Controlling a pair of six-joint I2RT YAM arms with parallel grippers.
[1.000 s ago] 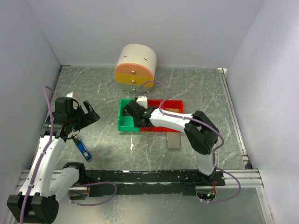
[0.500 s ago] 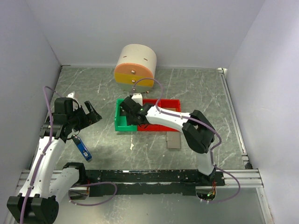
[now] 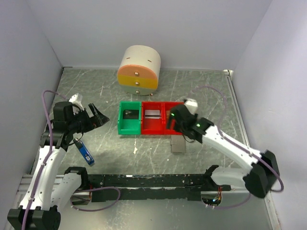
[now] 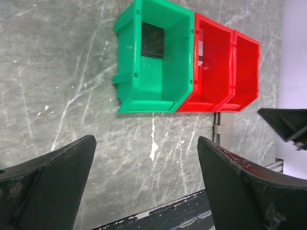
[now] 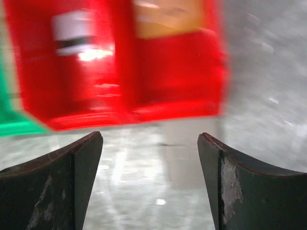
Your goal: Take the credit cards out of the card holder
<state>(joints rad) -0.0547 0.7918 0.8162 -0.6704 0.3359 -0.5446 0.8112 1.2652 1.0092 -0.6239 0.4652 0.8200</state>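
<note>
The grey-brown card holder (image 3: 178, 144) lies flat on the table just in front of the red bins. A black credit card (image 3: 129, 113) lies in the green bin (image 3: 121, 125), a silver one (image 3: 152, 114) in the middle red bin (image 3: 153, 129), and a gold one (image 5: 168, 17) in the right red bin. My right gripper (image 3: 171, 122) hovers open and empty above the right red bin's front edge; its wrist view shows the card holder (image 5: 189, 153) below, between its fingers. My left gripper (image 3: 98, 120) is open and empty, off to the left of the green bin (image 4: 144, 96).
A round beige drawer unit (image 3: 139, 69) with an orange-and-yellow front stands behind the bins. A narrow blue-and-black stick (image 3: 85, 153) lies near the left arm. White walls close in the table on three sides, and a black rail (image 3: 153, 181) runs along the near edge.
My right arm swung from over the green bin to the right red bin and opened its jaws. A black card now lies in the green bin. The left arm barely moved.
</note>
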